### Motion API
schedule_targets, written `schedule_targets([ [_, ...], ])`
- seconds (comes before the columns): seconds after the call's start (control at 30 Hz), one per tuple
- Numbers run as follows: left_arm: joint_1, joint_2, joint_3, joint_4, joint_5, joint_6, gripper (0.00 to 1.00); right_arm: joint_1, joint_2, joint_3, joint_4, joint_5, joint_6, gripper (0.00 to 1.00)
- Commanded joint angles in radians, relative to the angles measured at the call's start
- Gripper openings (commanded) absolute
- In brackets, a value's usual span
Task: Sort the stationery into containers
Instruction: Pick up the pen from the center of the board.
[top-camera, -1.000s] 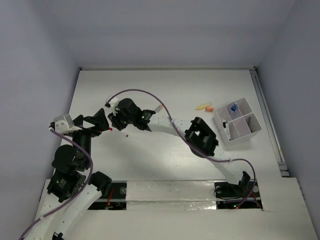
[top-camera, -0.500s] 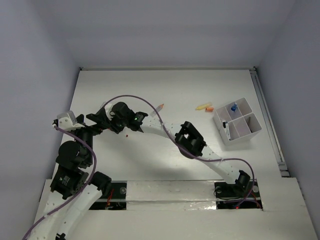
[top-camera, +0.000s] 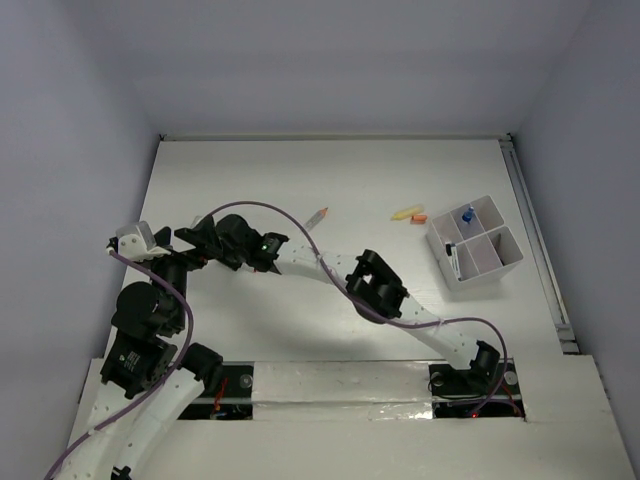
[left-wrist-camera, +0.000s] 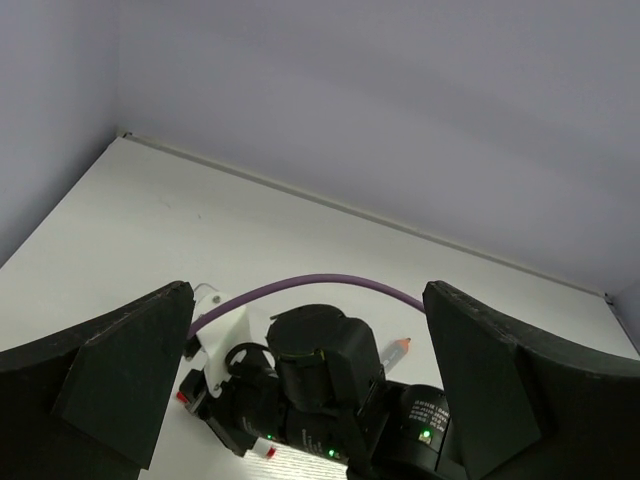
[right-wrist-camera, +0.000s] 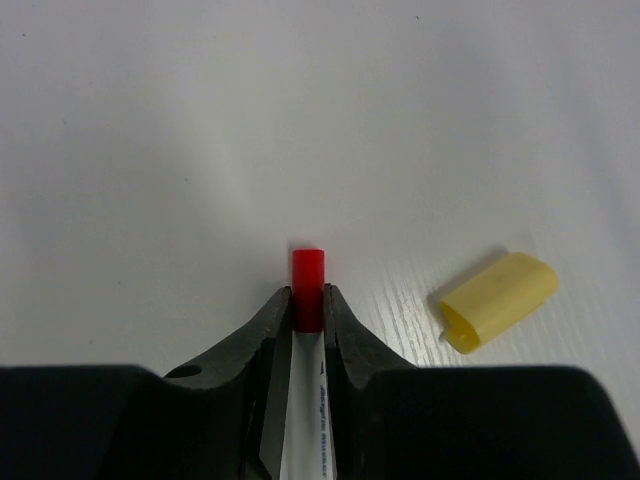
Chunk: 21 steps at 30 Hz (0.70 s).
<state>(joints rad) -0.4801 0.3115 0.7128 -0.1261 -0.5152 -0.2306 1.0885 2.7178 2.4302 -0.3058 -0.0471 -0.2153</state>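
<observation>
In the right wrist view my right gripper (right-wrist-camera: 308, 295) is shut on a white pen (right-wrist-camera: 305, 400) with blue print and a red cap (right-wrist-camera: 308, 272), low over the table. A small yellow piece (right-wrist-camera: 498, 300) lies just to its right. From above, the right gripper (top-camera: 207, 240) reaches far left, close to my open left gripper (top-camera: 185, 258). The left fingers (left-wrist-camera: 120, 370) stand wide with the right wrist between them. The containers (top-camera: 478, 243) sit at the right with a blue item (top-camera: 467, 215) inside. A white orange-capped tube (top-camera: 318, 214) lies mid-table.
A yellow piece (top-camera: 404, 212) and an orange piece (top-camera: 420, 218) lie left of the containers. A purple cable (top-camera: 280, 210) arcs over the right arm. The side wall runs close along the left of both grippers. A rail (top-camera: 535, 240) edges the table's right side.
The right arm has stretched further left toward the left gripper. A small red spot that lay on the table beside it now only just shows. The left arm has shifted slightly.
</observation>
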Motion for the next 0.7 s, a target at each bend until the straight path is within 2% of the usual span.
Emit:
schedule_targets([
  [0.0, 0.006, 0.009, 0.001, 0.056, 0.017, -0.004, 0.99, 0.022, 0.019, -0.052, -0.127, 0.041, -0.029, 0.21],
  [0.3, 0.006, -0.006, -0.003, 0.052, 0.030, -0.006, 0.99, 0.022, -0.042, -0.049, -0.295, 0.010, -0.016, 0.00],
  [0.4, 0.006, -0.011, -0.003, 0.052, 0.035, -0.006, 0.99, 0.022, -0.096, -0.094, -0.334, 0.003, -0.025, 0.00],
  [0.5, 0.006, -0.009, -0.001, 0.051, 0.046, -0.006, 0.99, 0.022, -0.199, -0.221, -0.294, 0.000, 0.002, 0.00],
  [0.63, 0.006, -0.015, -0.001, 0.048, 0.060, -0.010, 0.99, 0.022, -0.381, -0.436, -0.152, 0.000, 0.066, 0.00],
  [0.67, 0.006, -0.018, -0.001, 0.048, 0.063, -0.009, 0.99, 0.008, -0.467, -0.542, -0.115, 0.009, 0.097, 0.00],
])
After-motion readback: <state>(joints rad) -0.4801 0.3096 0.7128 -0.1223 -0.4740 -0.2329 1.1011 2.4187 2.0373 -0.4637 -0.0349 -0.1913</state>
